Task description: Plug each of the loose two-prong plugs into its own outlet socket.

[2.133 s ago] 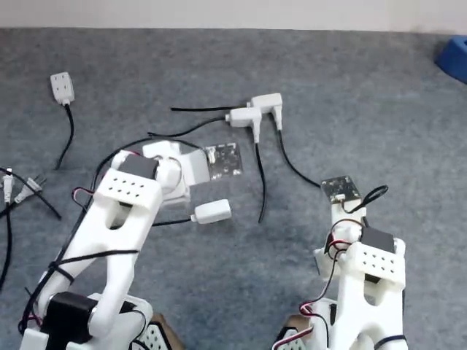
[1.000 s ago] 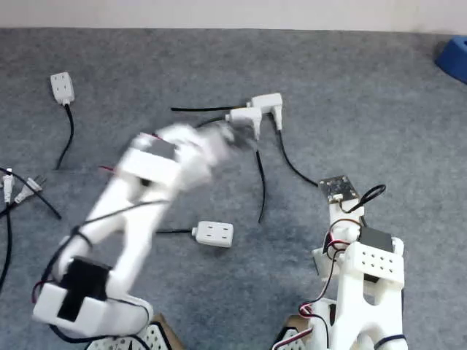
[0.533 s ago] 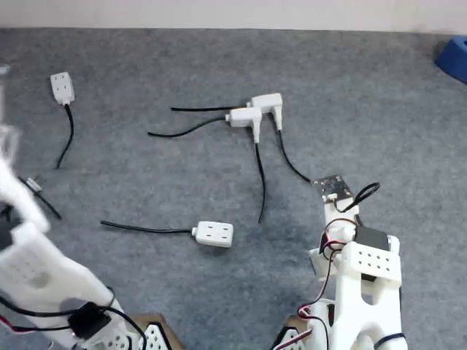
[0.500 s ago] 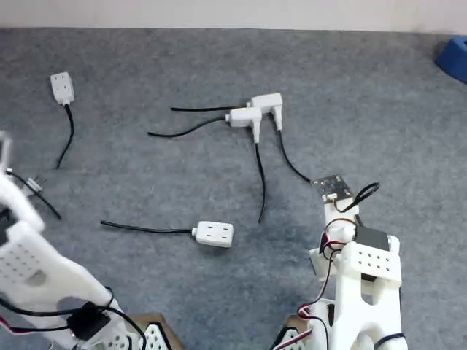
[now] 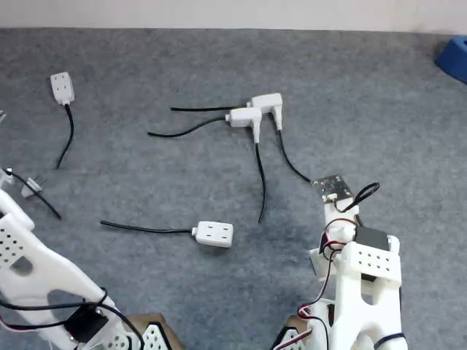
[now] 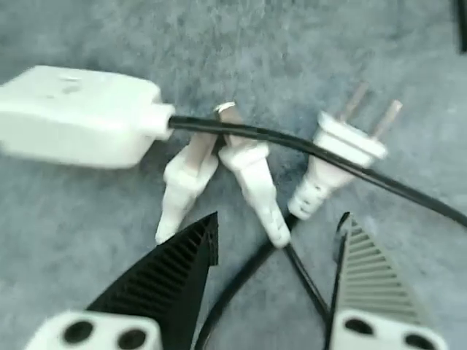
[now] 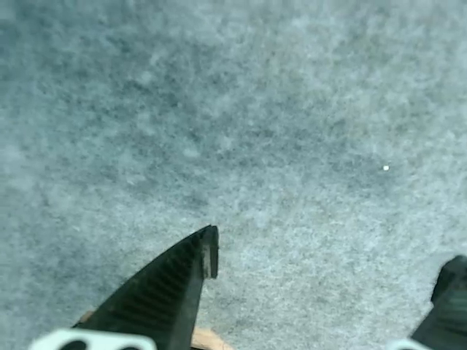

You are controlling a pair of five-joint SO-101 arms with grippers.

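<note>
My left gripper [image 6: 277,219] hangs open just above a cluster of loose white plugs on the grey carpet. A two-prong plug [image 6: 343,142] lies beyond its right finger, with two more plug bodies [image 6: 252,179] beside it. A black cable crosses them from a white socket block [image 6: 80,117]. In the high view these plugs [image 5: 29,186] lie at the far left edge, by the left arm [image 5: 22,262]. Free sockets lie at the back left [image 5: 60,87] and mid-table [image 5: 214,233]. My right gripper [image 7: 332,251] is open over bare carpet.
Two white sockets [image 5: 255,109] lie side by side at the back centre, with black cables trailing toward the front. The right arm [image 5: 357,270] stands at the front right. A blue object [image 5: 454,58] sits at the far right edge.
The left arm has swung from the middle of the table out to the far left edge, over the loose plugs. The mid-table socket lies where it was left. The right arm has barely moved.
</note>
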